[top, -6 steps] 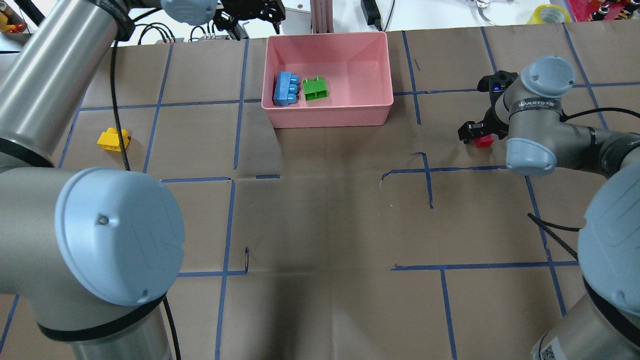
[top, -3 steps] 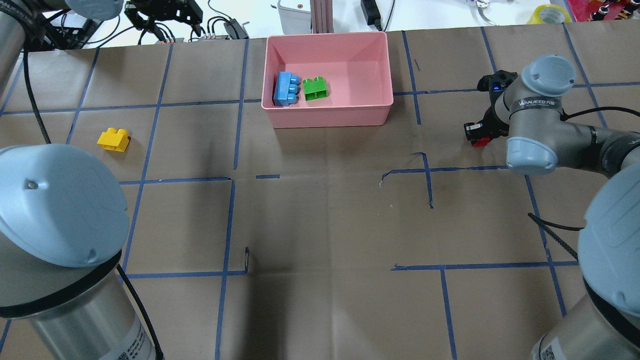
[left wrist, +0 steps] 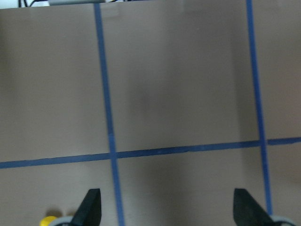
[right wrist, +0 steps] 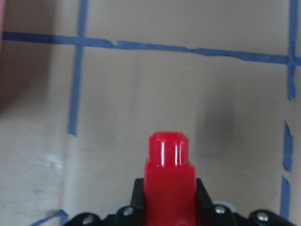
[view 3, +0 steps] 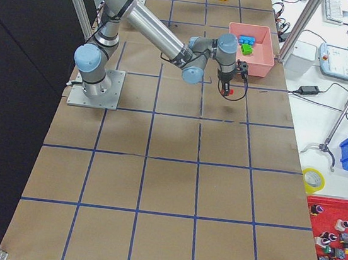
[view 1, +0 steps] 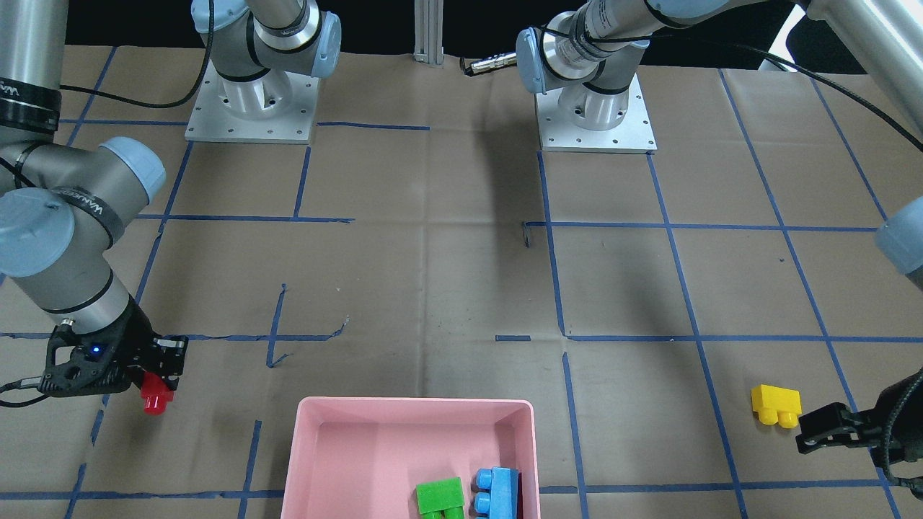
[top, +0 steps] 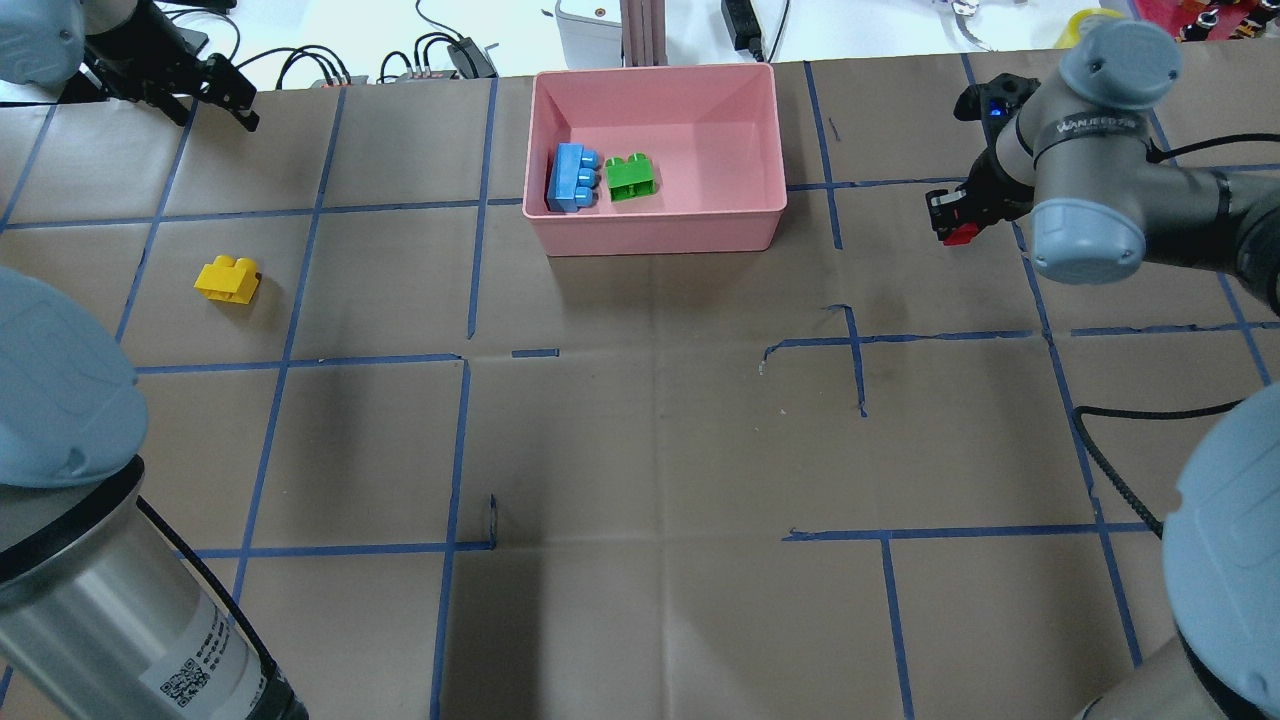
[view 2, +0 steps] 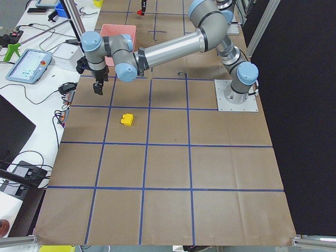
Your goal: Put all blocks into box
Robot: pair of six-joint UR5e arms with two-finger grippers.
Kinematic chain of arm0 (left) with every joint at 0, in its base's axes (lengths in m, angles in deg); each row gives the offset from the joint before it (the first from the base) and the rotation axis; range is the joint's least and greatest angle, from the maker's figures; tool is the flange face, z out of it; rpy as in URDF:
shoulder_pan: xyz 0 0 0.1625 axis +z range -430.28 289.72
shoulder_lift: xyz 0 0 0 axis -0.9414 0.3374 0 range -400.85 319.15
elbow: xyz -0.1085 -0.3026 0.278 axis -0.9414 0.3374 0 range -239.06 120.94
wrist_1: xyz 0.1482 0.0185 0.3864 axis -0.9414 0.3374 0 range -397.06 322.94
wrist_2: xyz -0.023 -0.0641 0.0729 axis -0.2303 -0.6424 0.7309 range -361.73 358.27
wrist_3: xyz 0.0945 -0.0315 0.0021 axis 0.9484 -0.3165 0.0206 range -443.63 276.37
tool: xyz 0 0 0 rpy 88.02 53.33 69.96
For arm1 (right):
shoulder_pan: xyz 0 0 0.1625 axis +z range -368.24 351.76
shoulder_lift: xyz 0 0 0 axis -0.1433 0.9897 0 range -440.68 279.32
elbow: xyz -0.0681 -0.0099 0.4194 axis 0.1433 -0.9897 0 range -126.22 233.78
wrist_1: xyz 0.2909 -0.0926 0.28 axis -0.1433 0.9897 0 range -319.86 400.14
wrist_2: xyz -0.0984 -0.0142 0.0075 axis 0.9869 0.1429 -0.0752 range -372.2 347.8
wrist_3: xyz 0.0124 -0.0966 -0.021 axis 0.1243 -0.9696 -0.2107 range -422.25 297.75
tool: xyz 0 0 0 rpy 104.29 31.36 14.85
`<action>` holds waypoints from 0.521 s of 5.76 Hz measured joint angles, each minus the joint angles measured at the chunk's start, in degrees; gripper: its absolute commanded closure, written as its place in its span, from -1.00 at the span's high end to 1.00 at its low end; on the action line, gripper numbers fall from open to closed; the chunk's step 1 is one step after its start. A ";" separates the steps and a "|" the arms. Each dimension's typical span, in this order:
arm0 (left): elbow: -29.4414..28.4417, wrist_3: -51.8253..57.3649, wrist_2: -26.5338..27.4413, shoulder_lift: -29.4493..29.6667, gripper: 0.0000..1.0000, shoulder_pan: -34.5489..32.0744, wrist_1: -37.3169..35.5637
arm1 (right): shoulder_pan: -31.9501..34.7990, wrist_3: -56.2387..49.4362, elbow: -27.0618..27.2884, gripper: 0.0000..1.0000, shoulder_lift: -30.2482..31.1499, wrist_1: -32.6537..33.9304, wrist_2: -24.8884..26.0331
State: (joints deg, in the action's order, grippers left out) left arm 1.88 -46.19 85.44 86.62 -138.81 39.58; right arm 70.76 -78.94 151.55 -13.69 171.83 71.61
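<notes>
The pink box (top: 655, 70) stands at the table's far middle, with the blue brick (top: 572, 178) and the green brick (top: 631, 177) inside at its left end. My right gripper (top: 955, 225) is shut on the red brick (top: 962, 236) and holds it above the table to the right of the box. The red brick also shows in the right wrist view (right wrist: 168, 174). The yellow brick (top: 228, 279) lies on the table at the left. My left gripper (top: 240, 105) is open and empty, over the far left of the table, beyond the yellow brick (left wrist: 49, 220).
Blue tape lines grid the brown table cover. Cables and small devices (top: 450, 55) lie past the far edge. A metal post (top: 640, 30) stands behind the box. The two arm bases (view 1: 249, 108) are bolted at the robot side.
My right gripper has shut on the red brick, lifted it and moved toward the far edge. My left arm has swung left, carrying its gripper from behind the box to the far left.
</notes>
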 measured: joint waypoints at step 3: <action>6.06 45.47 1.25 -2.42 0.98 3.65 -0.35 | 11.26 9.65 -28.99 -0.84 -11.37 -19.66 -8.88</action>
State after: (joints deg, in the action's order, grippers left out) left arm 7.94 -0.72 86.70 84.21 -135.16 39.22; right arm 82.02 -69.30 122.56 -25.05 152.17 62.73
